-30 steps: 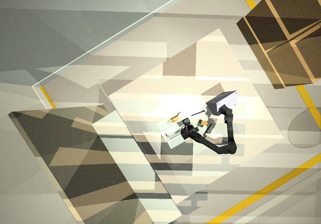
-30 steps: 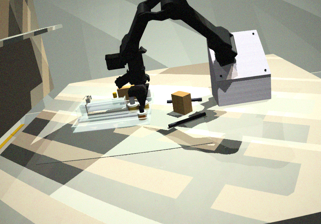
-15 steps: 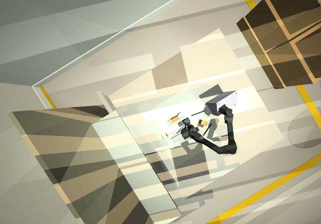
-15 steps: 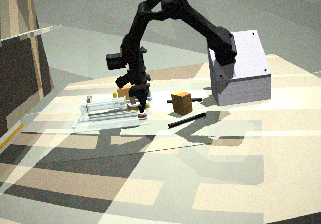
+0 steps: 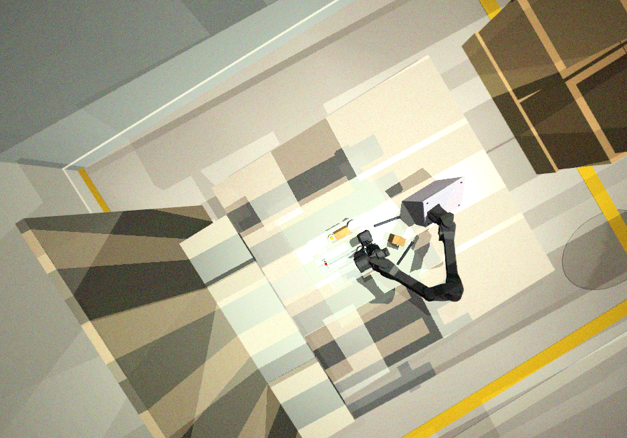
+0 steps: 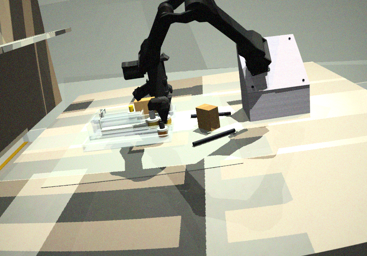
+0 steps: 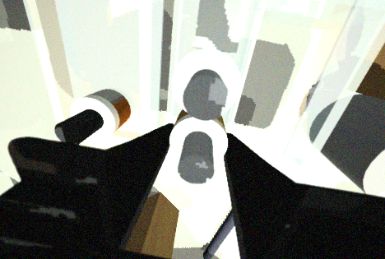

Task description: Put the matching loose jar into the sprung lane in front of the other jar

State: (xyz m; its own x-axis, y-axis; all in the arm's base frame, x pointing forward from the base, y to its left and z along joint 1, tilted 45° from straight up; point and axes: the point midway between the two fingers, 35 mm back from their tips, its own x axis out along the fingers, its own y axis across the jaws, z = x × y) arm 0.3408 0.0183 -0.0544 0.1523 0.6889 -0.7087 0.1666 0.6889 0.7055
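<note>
My gripper (image 6: 164,119) (image 7: 199,133) is shut on a jar with a white shoulder and grey cap (image 7: 196,156); its amber side (image 6: 169,121) shows beside the finger in the exterior view. The jar looks upright at the front end of the clear lane rack (image 6: 127,143). The matching lane jar (image 6: 152,122) (image 7: 206,93) stands just behind it; the two overlap in the wrist view, and whether they touch is unclear. A black-capped amber jar (image 6: 162,131) (image 7: 99,115) stands to one side. The held jar's base, the low front stop and the pusher plate cannot be made out.
A wooden block (image 5: 397,239) (image 6: 207,118) (image 7: 158,224) and black rods (image 6: 214,137) (image 5: 387,221) lie in front of the rack. A yellow-capped jar (image 6: 131,108) and an orange block (image 6: 140,105) are at its far side. A dark grey cylinder (image 7: 345,130) stands near the right finger.
</note>
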